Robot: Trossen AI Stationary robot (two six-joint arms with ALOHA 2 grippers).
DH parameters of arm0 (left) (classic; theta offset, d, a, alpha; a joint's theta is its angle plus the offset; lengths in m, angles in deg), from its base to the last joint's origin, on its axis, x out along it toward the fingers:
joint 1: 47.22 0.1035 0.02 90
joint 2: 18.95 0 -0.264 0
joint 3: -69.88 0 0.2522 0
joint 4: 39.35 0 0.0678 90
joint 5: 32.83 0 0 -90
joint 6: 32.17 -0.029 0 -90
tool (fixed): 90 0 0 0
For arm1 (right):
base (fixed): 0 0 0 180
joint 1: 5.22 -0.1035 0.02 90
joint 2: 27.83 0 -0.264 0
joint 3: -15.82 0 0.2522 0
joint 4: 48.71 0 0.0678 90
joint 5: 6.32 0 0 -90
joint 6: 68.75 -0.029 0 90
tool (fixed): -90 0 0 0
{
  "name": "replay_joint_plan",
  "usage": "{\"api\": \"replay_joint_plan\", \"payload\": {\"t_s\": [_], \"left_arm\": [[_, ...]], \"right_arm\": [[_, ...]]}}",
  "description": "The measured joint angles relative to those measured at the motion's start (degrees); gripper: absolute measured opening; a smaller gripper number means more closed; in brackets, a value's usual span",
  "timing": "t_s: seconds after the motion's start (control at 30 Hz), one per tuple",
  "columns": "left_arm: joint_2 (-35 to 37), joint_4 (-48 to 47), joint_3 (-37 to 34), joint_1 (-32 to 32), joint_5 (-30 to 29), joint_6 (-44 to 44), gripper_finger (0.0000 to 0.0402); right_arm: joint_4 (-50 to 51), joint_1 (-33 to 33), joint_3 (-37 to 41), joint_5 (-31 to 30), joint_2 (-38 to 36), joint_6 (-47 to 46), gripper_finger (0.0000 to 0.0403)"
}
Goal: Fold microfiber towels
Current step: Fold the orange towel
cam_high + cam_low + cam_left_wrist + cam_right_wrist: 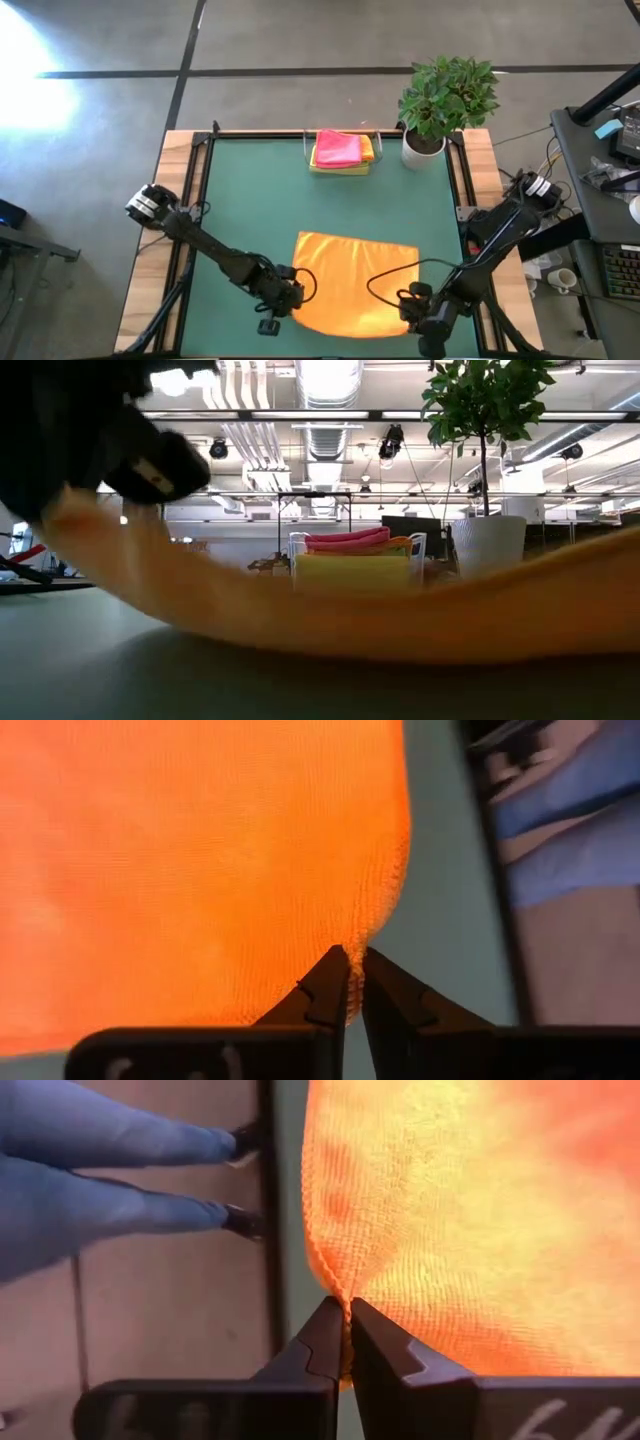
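From above, one orange towel (355, 285) lies spread on the near bench (250, 200), unfolded; pink and yellow towels (340, 150) sit stacked at the far edge, seemingly done. Low view: the orange cloth sags between lifted corners. Each wrist view shows a pincer, left pincer (355, 985) and right pincer (347, 1338), pinching a near corner.

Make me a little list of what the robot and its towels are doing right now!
Towel in work: bright orange soft microfiber towel, spread on the green table mat
Left claw: shut on that towel's near left corner
Right claw: shut on its near right corner
Waiting pile: pink, orange and yellow folded towels in a small rack at the far edge
Beside pile: leafy green plant in a white pot
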Motion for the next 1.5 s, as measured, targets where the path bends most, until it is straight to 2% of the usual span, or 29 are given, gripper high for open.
{"api": "replay_joint_plan", "payload": {"t_s": [0.17, 0.4, 0.53, 0.63, 0.97, 1.37, 1.5], "left_arm": [[3.0, -2.6, 1.4, 0.3, -0.3, 3.5, 0.0013], [7.4, -8.3, 1.7, 3.1, -12.3, 4.6, 0.0013], [8.1, -8.9, 1.7, 6.7, -19.3, 4.7, 0.0013], [7.5, -9.0, 1.7, 9.6, -21.6, 6.6, 0.0013], [5.8, -9.4, 1.5, 15.5, -21.6, 9.1, 0.0013], [5.3, -9.4, 1.3, 18.7, -21.6, 8.7, 0.0013], [5.3, -9.3, 1.3, 18.8, -21.6, 5.2, 0.0013]], "right_arm": [[7.2, -0.2, -5.1, -2.7, 0.0, -0.1, 0.0009], [29.2, -0.4, -10.2, -12.8, -0.1, -5.2, 0.0009], [35.5, 0.7, -9.2, -18.0, -0.2, -10.0, 0.0009], [36.3, 2.2, -6.4, -19.8, -0.2, -14.8, 0.0009], [35.4, 6.2, 0.5, -20.2, 0.1, -27.8, 0.0009], [32.4, 8.7, 2.1, -19.7, 0.7, -29.1, 0.0009], [32.5, 9.2, 2.0, -18.7, 0.7, -29.6, 0.0027]]}}
